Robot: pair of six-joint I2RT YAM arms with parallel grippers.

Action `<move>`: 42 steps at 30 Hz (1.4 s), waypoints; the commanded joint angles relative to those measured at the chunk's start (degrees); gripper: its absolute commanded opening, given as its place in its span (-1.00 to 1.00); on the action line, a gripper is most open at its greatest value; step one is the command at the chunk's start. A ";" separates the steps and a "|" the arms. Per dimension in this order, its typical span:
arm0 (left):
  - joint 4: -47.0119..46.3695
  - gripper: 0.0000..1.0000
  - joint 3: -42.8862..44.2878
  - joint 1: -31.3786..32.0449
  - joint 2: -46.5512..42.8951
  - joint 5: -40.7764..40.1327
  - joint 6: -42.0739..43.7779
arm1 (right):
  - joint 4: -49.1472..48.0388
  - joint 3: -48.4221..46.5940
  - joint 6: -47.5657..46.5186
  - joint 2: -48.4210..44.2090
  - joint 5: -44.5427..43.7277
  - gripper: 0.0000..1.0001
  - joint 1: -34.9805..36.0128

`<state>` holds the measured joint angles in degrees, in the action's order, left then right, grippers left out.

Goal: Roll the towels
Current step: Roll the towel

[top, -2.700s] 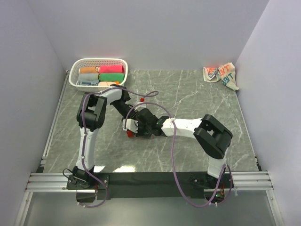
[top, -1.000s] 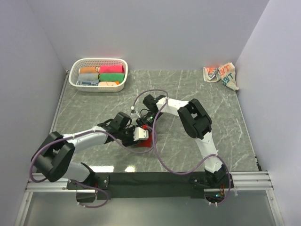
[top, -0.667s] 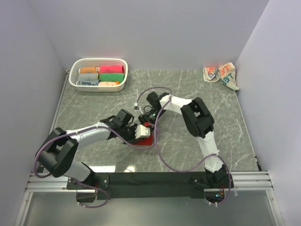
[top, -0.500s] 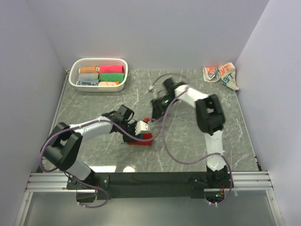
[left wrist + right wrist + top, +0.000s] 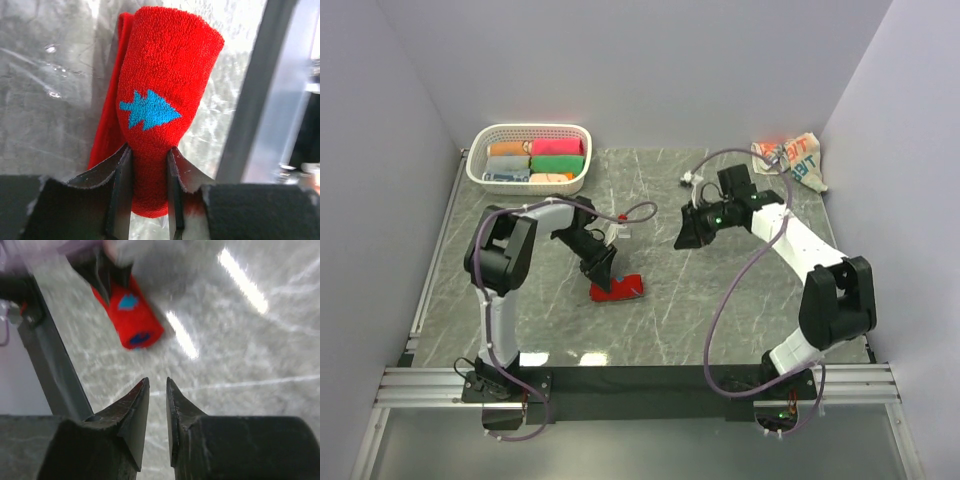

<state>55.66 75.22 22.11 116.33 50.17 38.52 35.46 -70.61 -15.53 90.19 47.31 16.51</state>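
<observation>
A red rolled towel [image 5: 619, 288] with a blue tree mark lies on the marble table left of centre. My left gripper [image 5: 603, 271] is shut on its near end; the left wrist view shows the roll [image 5: 162, 95] pinched between both jaws of the gripper [image 5: 149, 165], a loose flap along its left side. My right gripper [image 5: 684, 236] hovers apart to the right, empty, jaws almost closed with a narrow gap [image 5: 157, 385]; the roll [image 5: 131, 316] shows ahead of it. A crumpled printed towel [image 5: 790, 157] lies at the back right corner.
A white basket [image 5: 478, 168] at the back left holds several rolled towels, orange, red, green and grey. Walls close in the table on the left, back and right. The arms' cables loop above the table's middle.
My right gripper has left the red roll and pulled back to the right. My left gripper has barely moved and still grips the roll, which stays left of centre.
</observation>
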 commanded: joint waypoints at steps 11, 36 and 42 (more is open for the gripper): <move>10.35 -0.58 11.09 -1.54 12.69 -7.46 3.23 | -9.62 6.28 -7.84 -6.71 -19.77 -0.10 24.96; 2.09 0.09 6.52 -11.10 4.45 0.44 -0.90 | -12.53 2.32 -14.62 17.91 -20.95 -0.97 33.06; -7.30 0.26 -1.27 -21.82 -8.46 5.28 -6.95 | -9.89 -0.93 -12.34 20.98 -15.68 -1.00 30.95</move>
<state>57.78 77.60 6.02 116.57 54.11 34.61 20.43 -70.52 -29.02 107.46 27.86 48.45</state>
